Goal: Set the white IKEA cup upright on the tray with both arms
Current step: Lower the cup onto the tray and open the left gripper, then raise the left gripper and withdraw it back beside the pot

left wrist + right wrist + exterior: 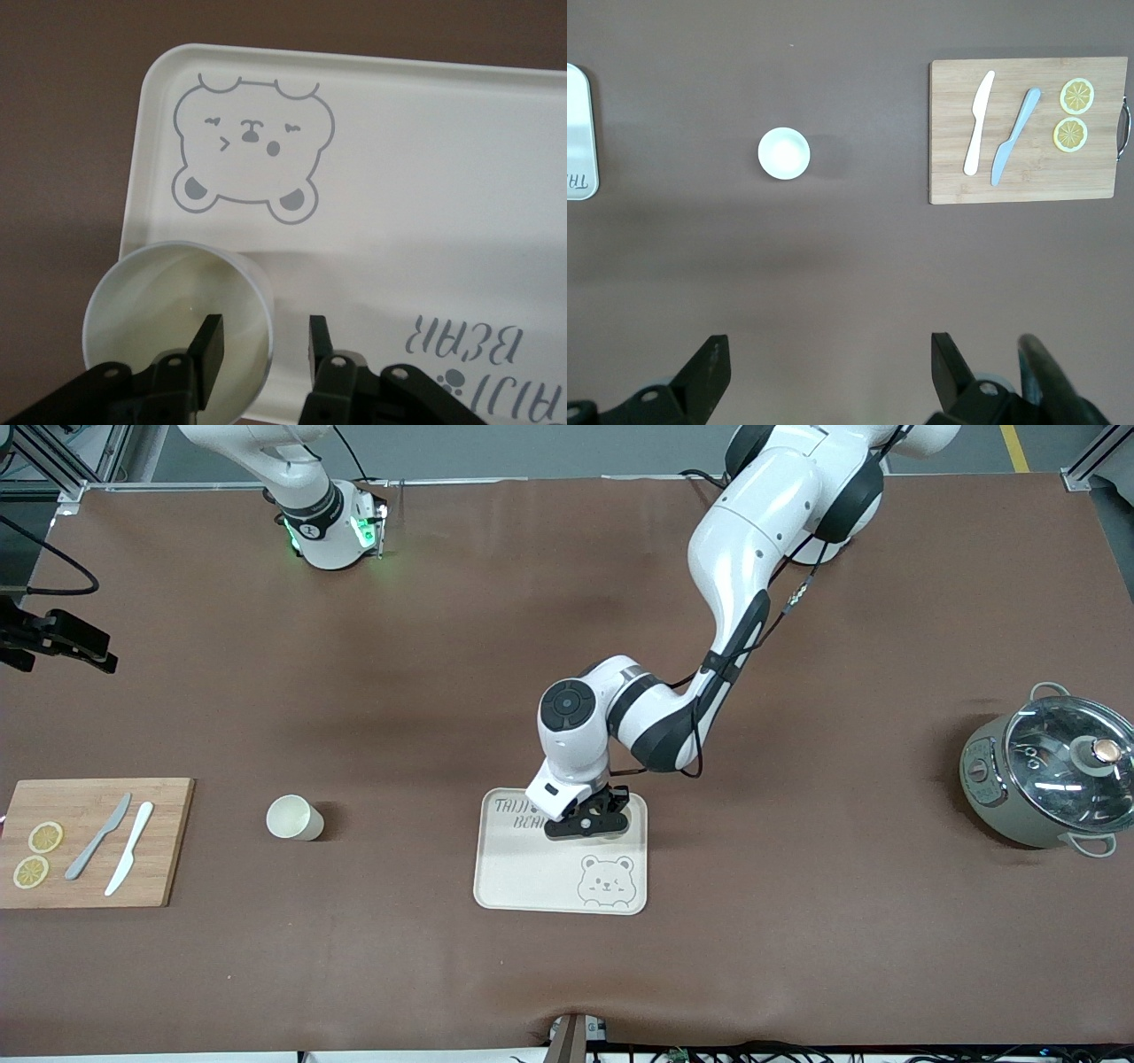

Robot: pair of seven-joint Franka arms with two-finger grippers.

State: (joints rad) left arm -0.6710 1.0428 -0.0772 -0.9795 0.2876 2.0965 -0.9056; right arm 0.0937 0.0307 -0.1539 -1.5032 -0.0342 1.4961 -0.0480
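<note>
You have two arms over one brown table [797, 957]: the left arm [744, 558] reaches down to the tray, the right arm [301, 496] waits. One lidded pot [1045, 775] sits at the left arm's end, one wooden cutting board [168, 841] at the right arm's end, and one cream tray [532, 877] between them. There are two white cups, both upright, mouths up, long axis vertical. The cup on the tray [177, 332] stands by its rim, farther from the front camera than the bear face [252, 146]. The second cup [294, 817] stands on the table between board and tray. The left gripper [263, 332] is partly open, its fingers straddling the cup wall without pinching it. The right gripper [828, 354] hangs wide open over bare table, holding nothing. The board carries two knives [115, 846] and two lemon slices [37, 855]
</note>
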